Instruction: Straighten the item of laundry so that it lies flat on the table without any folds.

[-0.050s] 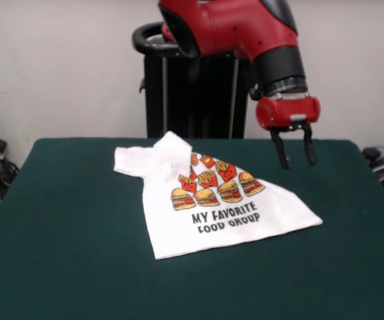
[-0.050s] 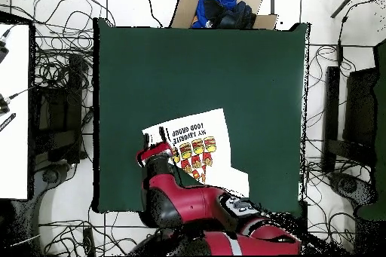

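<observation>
White T-shirt (image 1: 212, 210) lies near the middle of the green worktop (image 1: 65, 247), toward the far side. Print faces up: burgers, fries, drinks, black text "MY FAVORITE FOOD GROUP". Left sleeve spread out; collar area humped and rumpled at the top; right shoulder and sleeve folded under, leaving a slanted edge down to the right hem corner. Lower hem flat. Right of the shirt's top, the red and black arm (image 1: 245, 30) reaches down; end effector (image 1: 295, 155) hangs above the worktop, fingers parted, holding nothing, clear of the fabric.
</observation>
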`<state>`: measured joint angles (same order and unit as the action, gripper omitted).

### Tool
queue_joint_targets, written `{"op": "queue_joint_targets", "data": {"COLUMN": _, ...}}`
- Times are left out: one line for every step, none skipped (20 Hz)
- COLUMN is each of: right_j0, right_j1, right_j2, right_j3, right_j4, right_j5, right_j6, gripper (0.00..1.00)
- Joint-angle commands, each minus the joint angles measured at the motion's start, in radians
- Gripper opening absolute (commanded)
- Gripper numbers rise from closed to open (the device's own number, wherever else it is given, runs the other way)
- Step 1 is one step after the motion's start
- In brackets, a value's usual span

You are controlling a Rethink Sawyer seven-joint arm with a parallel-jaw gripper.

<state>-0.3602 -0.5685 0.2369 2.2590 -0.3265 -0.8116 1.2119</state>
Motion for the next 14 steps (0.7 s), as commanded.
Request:
{"op": "queue_joint_targets", "data": {"right_j0": 0.025, "right_j1": 0.001, "right_j2": 0.047, "right_j3": -0.104, "right_j4": 0.072, "right_j5": 0.002, "right_j6": 0.280, "gripper": 1.00}}
{"op": "queue_joint_targets", "data": {"right_j0": 0.024, "right_j1": -0.003, "right_j2": 0.044, "right_j3": -0.099, "right_j4": 0.078, "right_j5": 0.014, "right_j6": 0.279, "gripper": 1.00}}
{"op": "queue_joint_targets", "data": {"right_j0": 0.024, "right_j1": -0.007, "right_j2": 0.040, "right_j3": -0.095, "right_j4": 0.085, "right_j5": 0.026, "right_j6": 0.278, "gripper": 1.00}}
{"op": "queue_joint_targets", "data": {"right_j0": 0.020, "right_j1": -0.023, "right_j2": 0.029, "right_j3": -0.083, "right_j4": 0.101, "right_j5": 0.082, "right_j6": 0.268, "gripper": 1.00}}
{"op": "queue_joint_targets", "data": {"right_j0": 0.009, "right_j1": -0.058, "right_j2": 0.019, "right_j3": -0.066, "right_j4": 0.105, "right_j5": 0.156, "right_j6": 0.243, "gripper": 1.00}}
{"op": "queue_joint_targets", "data": {"right_j0": -0.001, "right_j1": -0.094, "right_j2": 0.008, "right_j3": -0.049, "right_j4": 0.109, "right_j5": 0.229, "right_j6": 0.218, "gripper": 1.00}}
{"op": "queue_joint_targets", "data": {"right_j0": -0.011, "right_j1": -0.129, "right_j2": -0.002, "right_j3": -0.032, "right_j4": 0.113, "right_j5": 0.302, "right_j6": 0.193, "gripper": 1.00}}
{"op": "queue_joint_targets", "data": {"right_j0": -0.022, "right_j1": -0.164, "right_j2": -0.012, "right_j3": -0.015, "right_j4": 0.117, "right_j5": 0.376, "right_j6": 0.168, "gripper": 1.00}}
{"op": "queue_joint_targets", "data": {"right_j0": -0.039, "right_j1": -0.224, "right_j2": -0.014, "right_j3": 0.005, "right_j4": 0.118, "right_j5": 0.468, "right_j6": 0.138, "gripper": 1.00}}
{"op": "queue_joint_targets", "data": {"right_j0": -0.057, "right_j1": -0.283, "right_j2": -0.015, "right_j3": 0.025, "right_j4": 0.118, "right_j5": 0.560, "right_j6": 0.107, "gripper": 1.00}}
{"op": "queue_joint_targets", "data": {"right_j0": -0.072, "right_j1": -0.335, "right_j2": -0.014, "right_j3": 0.036, "right_j4": 0.120, "right_j5": 0.656, "right_j6": 0.077, "gripper": 1.00}}
{"op": "queue_joint_targets", "data": {"right_j0": -0.088, "right_j1": -0.386, "right_j2": -0.014, "right_j3": 0.047, "right_j4": 0.122, "right_j5": 0.752, "right_j6": 0.047, "gripper": 1.00}}
{"op": "queue_joint_targets", "data": {"right_j0": -0.106, "right_j1": -0.420, "right_j2": -0.004, "right_j3": 0.052, "right_j4": 0.119, "right_j5": 0.831, "right_j6": 0.021, "gripper": 1.00}}
{"op": "queue_joint_targets", "data": {"right_j0": -0.124, "right_j1": -0.454, "right_j2": 0.005, "right_j3": 0.058, "right_j4": 0.115, "right_j5": 0.910, "right_j6": -0.004, "gripper": 1.00}}
